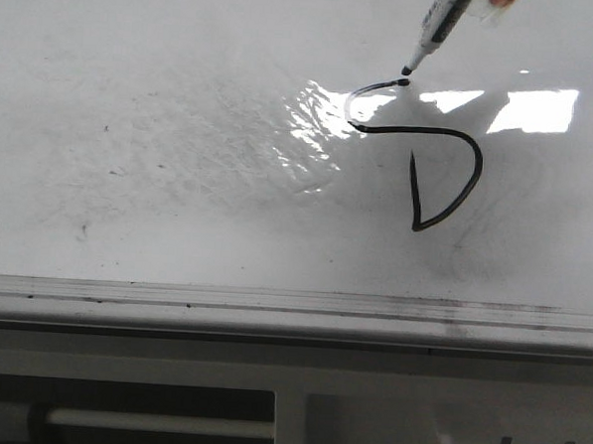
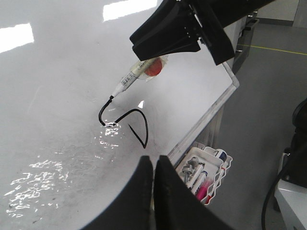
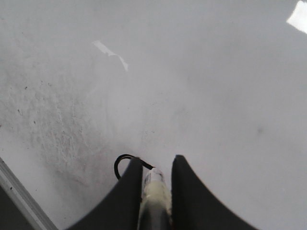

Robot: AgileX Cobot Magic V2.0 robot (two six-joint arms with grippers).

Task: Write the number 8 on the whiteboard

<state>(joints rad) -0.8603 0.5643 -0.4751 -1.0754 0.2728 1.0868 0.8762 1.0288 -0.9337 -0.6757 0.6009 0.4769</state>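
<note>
The whiteboard [image 1: 133, 124] is glossy white with grey smudges and glare. The number 8 [image 1: 431, 131] is thin black strokes: a curved arc on top, a line and a D-shaped loop below. It also shows in the left wrist view [image 2: 136, 110], and part of its arc shows in the right wrist view [image 3: 118, 160]. My right gripper [image 3: 154, 165] is shut on a black-tipped marker [image 1: 438, 23], whose tip touches the far end of the arc. Gripper [image 2: 156, 60] and marker [image 2: 127, 82] also show in the left wrist view. My left gripper [image 2: 154, 160] is shut and empty, hovering apart from the strokes.
A grey metal edge strip [image 1: 272, 302] runs along the board's near side. A white wire basket [image 2: 204, 167] with several markers hangs by the board's edge [image 2: 211, 112]. Grey floor with a yellow line lies beyond the board.
</note>
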